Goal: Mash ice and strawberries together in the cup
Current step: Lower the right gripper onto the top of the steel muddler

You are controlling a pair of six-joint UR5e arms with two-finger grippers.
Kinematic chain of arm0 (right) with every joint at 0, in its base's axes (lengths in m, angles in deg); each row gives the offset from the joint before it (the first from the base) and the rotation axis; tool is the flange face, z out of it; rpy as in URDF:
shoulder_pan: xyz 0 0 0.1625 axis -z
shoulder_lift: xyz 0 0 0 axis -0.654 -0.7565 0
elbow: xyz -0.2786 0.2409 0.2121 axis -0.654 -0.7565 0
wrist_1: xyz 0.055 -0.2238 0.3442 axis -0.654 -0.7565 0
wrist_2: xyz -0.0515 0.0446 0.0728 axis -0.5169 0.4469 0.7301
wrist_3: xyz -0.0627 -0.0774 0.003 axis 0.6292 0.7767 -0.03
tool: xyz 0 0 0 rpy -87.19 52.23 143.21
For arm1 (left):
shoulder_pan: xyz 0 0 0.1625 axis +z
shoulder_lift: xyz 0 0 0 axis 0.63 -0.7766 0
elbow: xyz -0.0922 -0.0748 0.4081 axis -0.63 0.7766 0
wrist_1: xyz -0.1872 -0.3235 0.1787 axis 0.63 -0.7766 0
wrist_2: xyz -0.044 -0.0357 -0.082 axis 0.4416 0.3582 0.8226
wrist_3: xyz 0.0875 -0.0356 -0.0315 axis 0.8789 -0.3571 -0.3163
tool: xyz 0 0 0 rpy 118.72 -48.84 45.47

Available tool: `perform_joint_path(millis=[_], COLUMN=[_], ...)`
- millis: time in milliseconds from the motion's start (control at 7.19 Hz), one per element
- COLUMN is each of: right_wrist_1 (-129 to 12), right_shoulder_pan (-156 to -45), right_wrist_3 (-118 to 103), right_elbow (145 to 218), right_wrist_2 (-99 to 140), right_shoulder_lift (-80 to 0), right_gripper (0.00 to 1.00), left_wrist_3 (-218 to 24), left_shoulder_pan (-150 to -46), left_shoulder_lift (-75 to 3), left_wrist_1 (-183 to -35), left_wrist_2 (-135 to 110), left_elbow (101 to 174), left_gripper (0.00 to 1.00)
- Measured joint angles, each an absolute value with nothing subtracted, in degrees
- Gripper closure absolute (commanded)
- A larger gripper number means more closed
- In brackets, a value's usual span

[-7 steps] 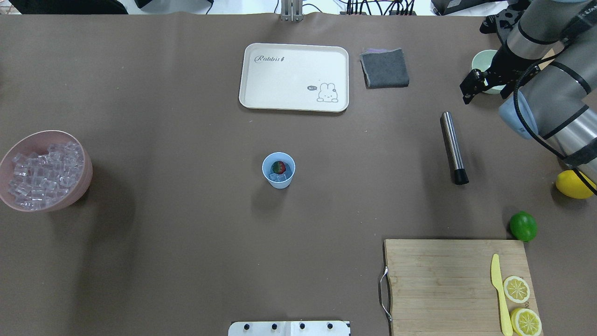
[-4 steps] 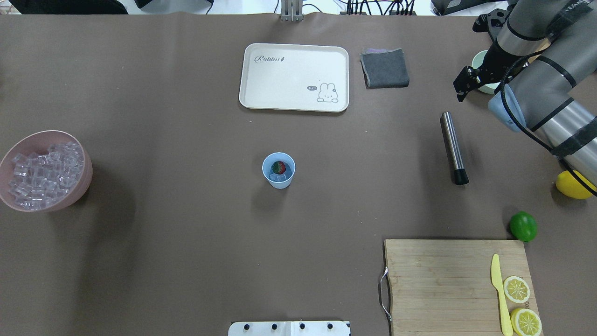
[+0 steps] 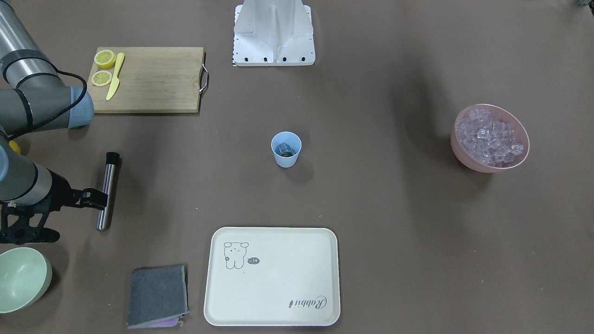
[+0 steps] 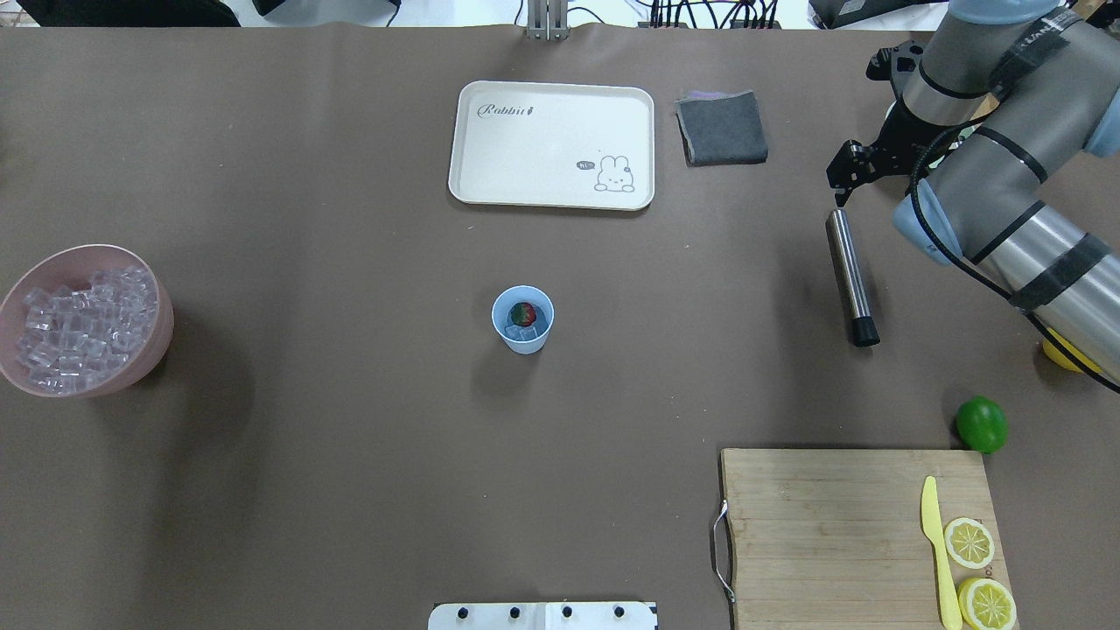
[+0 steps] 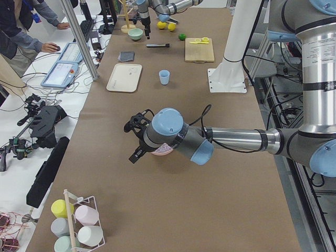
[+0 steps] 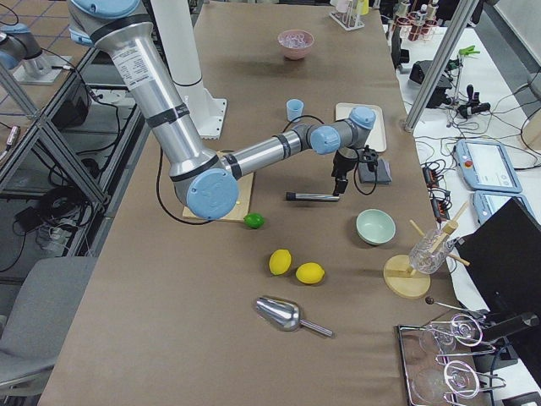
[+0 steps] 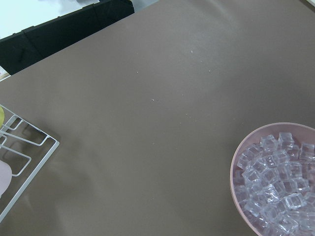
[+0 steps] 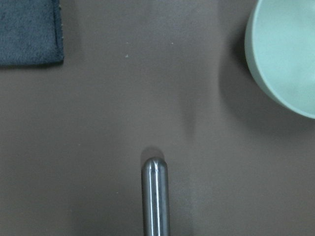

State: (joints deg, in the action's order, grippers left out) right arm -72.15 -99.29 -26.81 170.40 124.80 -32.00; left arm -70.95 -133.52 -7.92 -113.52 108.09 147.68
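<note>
The light-blue cup (image 4: 522, 319) stands mid-table, also in the front view (image 3: 286, 149). In it lie the red strawberry (image 4: 522, 312) and a few ice cubes (image 4: 526, 333). A steel muddler (image 4: 850, 276) with a black tip lies on the table to the right. My right gripper (image 4: 844, 175) hovers over its far bare end and looks open and empty. The right wrist view shows that rounded end (image 8: 155, 196) below. My left gripper (image 5: 135, 152) hangs to the left of the pink bowl of ice (image 4: 83, 319). I cannot tell whether it is open or shut.
A cream tray (image 4: 551, 144) and a grey cloth (image 4: 722, 127) lie at the far side. A pale-green bowl (image 3: 21, 278) sits beside the right arm. A cutting board (image 4: 840, 525) with a knife and lemon slices, a lime (image 4: 981, 424) and a lemon (image 4: 1063, 354) are near right.
My right gripper has moved from over the pale-green bowl leftward and nearer, to above the muddler's far end. The cup and its contents have not moved.
</note>
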Motion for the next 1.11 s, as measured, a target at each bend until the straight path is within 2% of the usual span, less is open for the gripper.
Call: perform_joint_path(millis=[556, 835, 974, 1113], right_wrist_1=[-63.6, -63.3, -63.3, -63.3], right_shoulder_pan=[-96.6, -96.6, -96.6, -96.6], right_wrist_3=[-29.1, -29.5, -29.6, -29.6], right_elbow=[165.5, 164.5, 164.3, 164.1], right_wrist_2=[124.4, 124.4, 124.4, 124.5], right_shoulder_lift=[-32.2, -32.4, -32.5, -32.5], right_gripper=[0.01, 0.06, 0.11, 0.22], left_wrist_3=[-70.9, -70.9, -70.9, -70.9], left_shoulder_pan=[-133.4, -133.3, -133.2, -133.2], left_shoulder_lift=[-8.0, -8.3, -8.8, -9.1], left_wrist_1=[-113.5, -113.5, -113.5, -113.5], left_wrist_2=[107.1, 106.1, 105.7, 105.5], left_elbow=[147.5, 147.5, 147.5, 147.5], left_gripper=[0.03, 0.03, 0.03, 0.03])
